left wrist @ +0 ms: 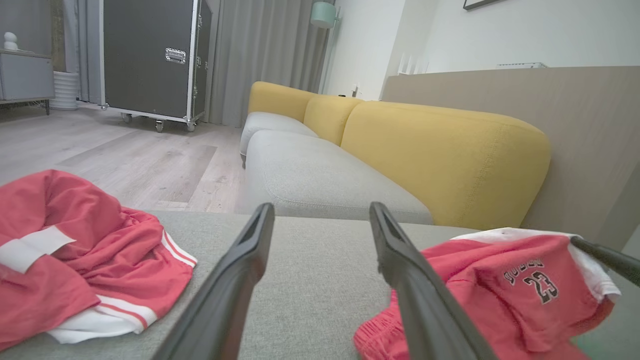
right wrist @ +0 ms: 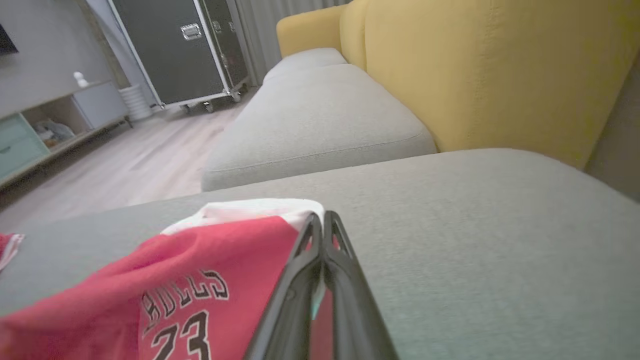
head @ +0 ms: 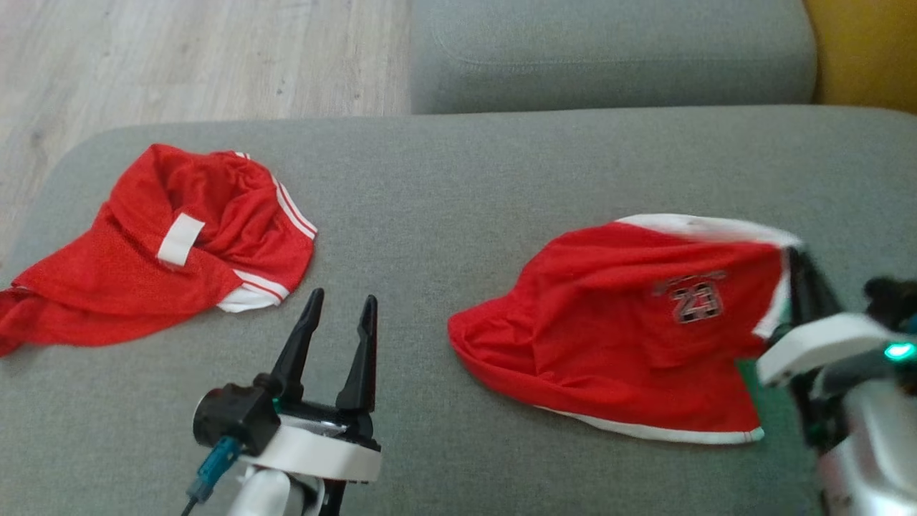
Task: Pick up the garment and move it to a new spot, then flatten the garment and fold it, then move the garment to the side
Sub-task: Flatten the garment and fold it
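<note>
A crumpled red garment point(head: 616, 322) with white trim and a "23" print lies right of centre on the grey sofa seat point(head: 444, 215). My right gripper point(head: 794, 254) is shut on its white-trimmed far right edge. In the right wrist view the closed fingertips point(right wrist: 320, 220) pinch that edge of the garment point(right wrist: 200, 260), lifting it a little. My left gripper point(head: 342, 297) hovers open above the seat, left of the garment, with nothing between its fingers. The left wrist view shows the left gripper point(left wrist: 321, 207) open, with the garment point(left wrist: 525, 310) to its right.
A second red garment point(head: 179, 251) with white stripes lies bunched at the seat's left end. Another grey cushion point(head: 609, 50) adjoins behind, with wooden floor point(head: 179, 57) to its left. A yellow backrest point(left wrist: 440, 150) runs along the right. A black wheeled case point(left wrist: 150, 55) stands far off.
</note>
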Controlling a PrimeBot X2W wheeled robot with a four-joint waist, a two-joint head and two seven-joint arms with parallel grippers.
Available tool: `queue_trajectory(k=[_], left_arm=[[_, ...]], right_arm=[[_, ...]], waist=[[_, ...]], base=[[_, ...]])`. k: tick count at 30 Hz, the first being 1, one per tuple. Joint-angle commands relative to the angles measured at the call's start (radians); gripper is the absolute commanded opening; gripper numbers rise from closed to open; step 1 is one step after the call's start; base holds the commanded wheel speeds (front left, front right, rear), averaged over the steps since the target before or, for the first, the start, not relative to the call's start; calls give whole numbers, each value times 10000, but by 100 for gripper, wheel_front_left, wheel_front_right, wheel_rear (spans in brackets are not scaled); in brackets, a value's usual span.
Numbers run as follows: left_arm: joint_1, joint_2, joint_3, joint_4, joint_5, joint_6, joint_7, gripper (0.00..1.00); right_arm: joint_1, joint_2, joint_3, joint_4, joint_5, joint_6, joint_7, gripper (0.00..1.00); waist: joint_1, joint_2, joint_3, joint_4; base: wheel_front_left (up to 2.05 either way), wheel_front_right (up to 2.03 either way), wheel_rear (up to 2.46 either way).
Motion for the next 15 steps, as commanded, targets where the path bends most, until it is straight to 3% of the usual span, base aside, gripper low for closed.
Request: queue_trajectory(k=[1,9,15], left_arm=[[-310,-20,228,-348,-95,-9,-53,100],[-708,-20,-48,-374,-200,-21,-53,100],[-921,-20,-142,-347,-250,-31,-53,100]], right_arm=[[-829,-338,70,-490,-259,-7,317,0],[-2564,-1661,189,66,-1108,-7,2061,0],[-3713,-2440,307,1002,-1678,-7,2256,0]], waist=[[1,-1,141,42],[1,-1,809,515],[1,-1,1130,889]], base=[[0,0,0],[0,0,0],[0,0,0]])
